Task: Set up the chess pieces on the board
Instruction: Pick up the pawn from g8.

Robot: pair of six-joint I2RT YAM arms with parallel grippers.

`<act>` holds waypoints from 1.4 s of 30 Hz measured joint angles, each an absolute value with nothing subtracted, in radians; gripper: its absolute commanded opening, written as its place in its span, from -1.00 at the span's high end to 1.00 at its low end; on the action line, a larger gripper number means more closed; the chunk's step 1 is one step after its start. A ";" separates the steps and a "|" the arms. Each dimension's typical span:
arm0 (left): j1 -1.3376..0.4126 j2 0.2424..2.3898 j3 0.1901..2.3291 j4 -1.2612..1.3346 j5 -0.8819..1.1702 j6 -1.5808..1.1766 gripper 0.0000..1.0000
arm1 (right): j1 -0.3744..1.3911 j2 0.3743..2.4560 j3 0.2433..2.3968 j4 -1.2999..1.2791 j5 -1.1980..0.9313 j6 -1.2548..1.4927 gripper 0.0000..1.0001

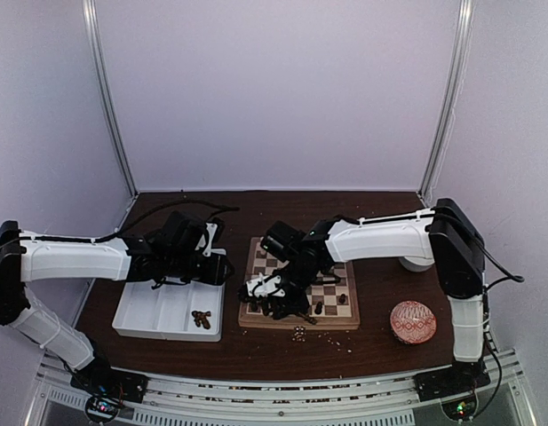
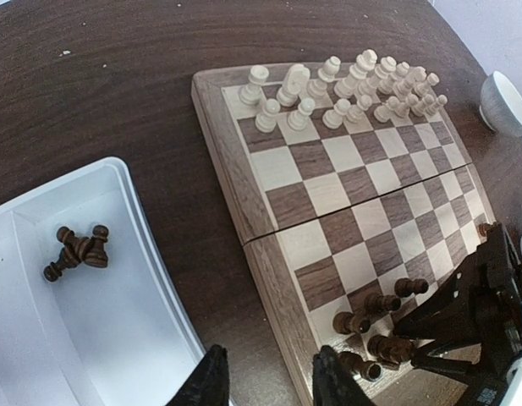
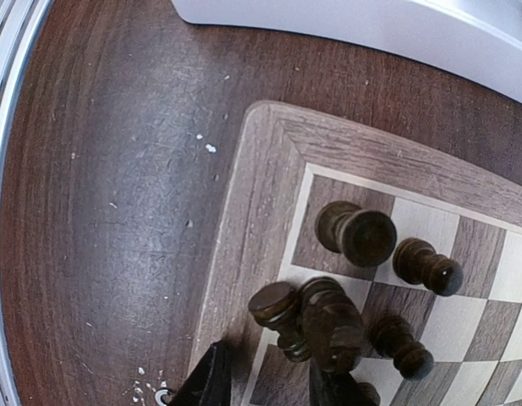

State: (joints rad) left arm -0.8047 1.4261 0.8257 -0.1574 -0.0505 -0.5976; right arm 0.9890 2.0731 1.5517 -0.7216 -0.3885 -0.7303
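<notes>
The board (image 2: pixel 345 194) lies flat on the dark desk (image 2: pixel 100 93), and its fold seam crosses the middle. The cream pieces (image 2: pixel 345 89) stand upright in two crowded rows along the board's far edge. The dark pieces (image 2: pixel 375 326) that are on the board stand along its near edge. Most of them are bunched on the squares by the corner closest to the white tray (image 2: pixel 159 271), and a couple stand further along that edge.

The tray sits just beside the board's left edge, with a narrow strip of desk between them. A small heap of dark chessmen (image 2: pixel 74 248) lies tipped over in one of its compartments.

The left fingers (image 2: pixel 211 381) hang above that strip between tray and board. They are spread apart with nothing between them.

The right fingers (image 3: pixel 211 381) are low over the board's near corner on the tray side. They are apart, and the bunched dark pieces stand at and just beyond their tips. One piece lies partly in the gap between them. The pictures do not settle whether they grip it or only frame it.

A white cup (image 2: pixel 506 101) stands off the board's far right corner. A round red-patterned bowl (image 1: pixel 413 321) rests on the desk to the right of the board, well apart from it. Pale crumbs (image 1: pixel 298 334) lie scattered just off the board's near edge.
</notes>
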 measured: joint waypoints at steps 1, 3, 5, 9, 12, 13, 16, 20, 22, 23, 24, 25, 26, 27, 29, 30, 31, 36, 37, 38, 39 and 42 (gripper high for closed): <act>-0.805 1.426 0.826 -0.158 -0.049 -0.598 0.31 | 0.989 2.068 1.543 -0.718 -0.393 -0.731 0.34; -0.805 1.426 0.826 -0.158 -0.048 -0.598 0.31 | 0.990 2.056 1.525 -0.712 -0.402 -0.731 0.34; -0.805 1.426 0.826 -0.158 -0.048 -0.598 0.31 | 0.994 2.046 1.509 -0.710 -0.405 -0.731 0.34; -0.805 1.426 0.826 -0.158 -0.047 -0.598 0.32 | 1.002 2.043 1.504 -0.702 -0.405 -0.722 0.34; -0.805 1.426 0.825 -0.157 -0.046 -0.602 0.32 | 1.004 2.043 1.504 -0.693 -0.404 -0.706 0.34; -0.805 1.426 0.823 -0.157 -0.046 -0.603 0.32 | 1.004 2.043 1.504 -0.689 -0.403 -0.702 0.35; -0.805 1.426 0.817 -0.157 -0.046 -0.606 0.32 | 1.004 2.043 1.502 -0.676 -0.403 -0.692 0.42; -0.805 1.426 0.809 -0.157 -0.045 -0.610 0.32 | 1.004 2.042 1.489 -0.654 -0.404 -0.679 0.49; -0.805 1.426 0.807 -0.155 -0.045 -0.611 0.32 | 1.004 2.039 1.481 -0.639 -0.405 -0.678 0.51; -0.805 1.426 0.807 -0.155 -0.044 -0.612 0.32 | 1.004 2.038 1.479 -0.636 -0.405 -0.678 0.52; -0.805 1.426 0.807 -0.155 -0.044 -0.612 0.32 | 1.004 2.038 1.478 -0.634 -0.405 -0.678 0.52; -0.805 1.426 0.807 -0.155 -0.044 -0.612 0.32 | 1.004 2.037 1.474 -0.630 -0.405 -0.678 0.51; -0.805 1.426 0.807 -0.154 -0.044 -0.612 0.32 | 1.004 2.034 1.470 -0.628 -0.405 -0.678 0.51; -0.805 1.426 0.807 -0.154 -0.044 -0.612 0.32 | 1.004 2.032 1.466 -0.624 -0.405 -0.678 0.50; -0.805 1.426 0.807 -0.154 -0.044 -0.612 0.32 | 1.005 2.028 1.461 -0.618 -0.405 -0.678 0.49; -0.805 1.426 0.807 -0.154 -0.044 -0.612 0.32 | 1.005 2.027 1.459 -0.615 -0.405 -0.677 0.49; -0.805 1.426 0.807 -0.154 -0.044 -0.612 0.32 | 1.006 2.027 1.458 -0.613 -0.405 -0.677 0.49; -0.805 1.426 0.804 -0.153 -0.044 -0.612 0.32 | 1.013 2.027 1.458 -0.606 -0.403 -0.677 0.51; -0.805 1.426 0.804 -0.152 -0.044 -0.612 0.32 | 1.016 2.027 1.458 -0.604 -0.402 -0.677 0.53; -0.805 1.426 0.802 -0.150 -0.044 -0.612 0.32 | 1.019 2.027 1.457 -0.603 -0.399 -0.677 0.54; -0.805 1.426 0.800 -0.149 -0.044 -0.612 0.32 | 1.023 2.027 1.456 -0.598 -0.395 -0.676 0.57; -0.805 1.426 0.789 -0.149 -0.044 -0.612 0.32 | 1.034 2.027 1.449 -0.580 -0.379 -0.673 0.64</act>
State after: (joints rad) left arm -0.8047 1.4258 0.7891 -0.1493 -0.0441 -0.6125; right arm 1.0340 2.0270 1.4494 -0.5800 -0.3794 -0.6727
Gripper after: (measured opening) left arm 0.341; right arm 0.211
